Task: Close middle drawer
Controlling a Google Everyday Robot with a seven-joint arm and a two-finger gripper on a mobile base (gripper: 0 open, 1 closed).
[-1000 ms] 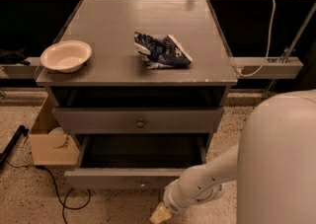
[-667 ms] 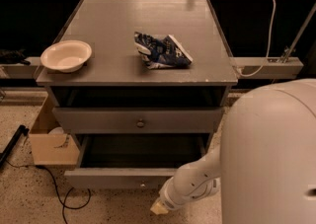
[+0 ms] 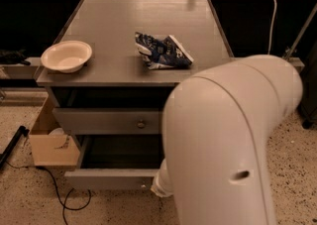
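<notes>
The middle drawer [image 3: 111, 179] is pulled out, and its grey front stands well forward of the cabinet with a dark cavity behind it. Its small knob [image 3: 144, 187] shows near the arm. The same-looking closed front [image 3: 106, 120] with its own knob sits just above. The lowest front is hidden under the open drawer. My arm's big white shell [image 3: 228, 144] fills the right foreground. Its wrist end [image 3: 161, 187] is against the right part of the drawer front. The gripper itself is mostly hidden behind the arm.
A white bowl [image 3: 67, 55] and a blue-and-white crumpled bag [image 3: 161, 50] lie on the cabinet top [image 3: 148, 16]. An open cardboard box [image 3: 52, 142] stands on the floor at the cabinet's left. A black cable [image 3: 59, 194] and a dark bar [image 3: 12, 144] lie on the speckled floor.
My arm's shell has swung left and closer and now covers much more of the right side. The gripper, seen before below the drawer front, is now mostly hidden. The drawer stands equally far out.
</notes>
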